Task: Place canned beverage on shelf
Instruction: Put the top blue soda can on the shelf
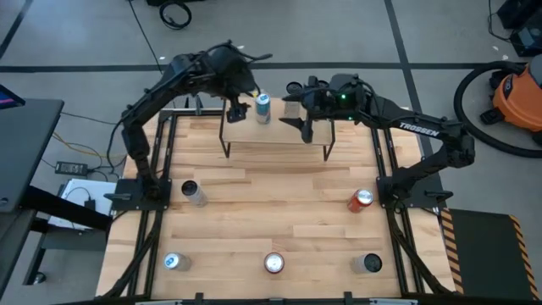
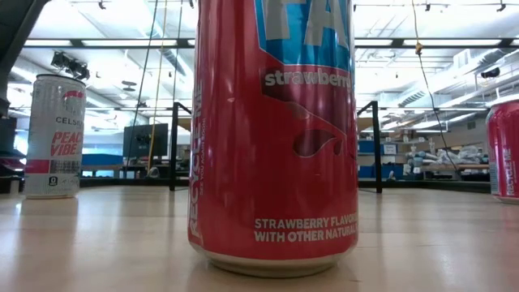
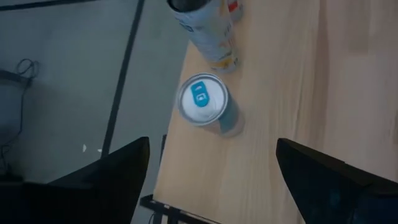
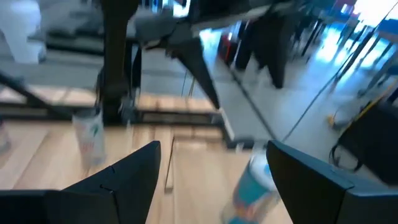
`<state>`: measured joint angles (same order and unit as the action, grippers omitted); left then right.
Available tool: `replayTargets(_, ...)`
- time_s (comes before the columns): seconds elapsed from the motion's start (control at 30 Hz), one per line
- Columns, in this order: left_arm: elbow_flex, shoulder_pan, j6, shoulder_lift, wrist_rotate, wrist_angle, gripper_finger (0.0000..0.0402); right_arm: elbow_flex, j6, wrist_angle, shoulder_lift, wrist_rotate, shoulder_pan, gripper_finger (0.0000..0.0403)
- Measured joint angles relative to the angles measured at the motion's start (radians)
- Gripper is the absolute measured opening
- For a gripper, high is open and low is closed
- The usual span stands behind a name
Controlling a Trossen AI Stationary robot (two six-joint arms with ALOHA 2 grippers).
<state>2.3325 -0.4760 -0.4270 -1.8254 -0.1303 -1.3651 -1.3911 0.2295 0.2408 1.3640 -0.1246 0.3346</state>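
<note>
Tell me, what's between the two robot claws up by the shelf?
In the high view, a blue can stands on the shelf between the open left gripper and the open right gripper.

surface point(image 1: 271, 212): pale wood, smooth, faint sheen
shelf point(image 1: 275, 135): light wooden board, thin black metal legs
red can point(image 2: 272, 138): glossy metal

We see the dark left gripper point(image 1: 238, 111) at eleven o'clock, seemingly spread wide; the dark right gripper point(image 1: 298, 119) at one o'clock, likewise parted.
</note>
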Motion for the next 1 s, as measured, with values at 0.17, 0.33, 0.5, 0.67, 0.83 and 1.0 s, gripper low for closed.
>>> replayTargets(0.17,0.0,0.0,0.051,0.071,0.0,-0.01,0.0353,0.0,0.012,-0.13,0.014,-0.008,-0.004,0.0302)
replayTargets(0.33,0.0,0.009,0.071,0.128,0.005,-0.027,0.0353,0.0,0.045,-0.2,0.036,-0.065,-0.005,0.0302)
replayTargets(0.5,0.0,0.009,0.109,0.169,0.009,-0.034,0.0353,0.0,0.076,-0.225,0.056,-0.024,0.023,0.0302)
replayTargets(0.67,0.0,0.009,0.149,0.192,0.012,-0.049,0.0353,-0.002,0.077,-0.264,0.07,-0.047,0.088,0.0302)
replayTargets(0.83,0.0,0.009,0.162,0.192,0.012,-0.048,0.0353,-0.044,0.069,-0.242,0.117,-0.06,0.155,0.0302)
replayTargets(1.0,0.0,0.009,0.162,0.19,0.012,-0.048,0.0353,-0.154,0.07,-0.154,0.193,-0.06,0.179,0.0302)
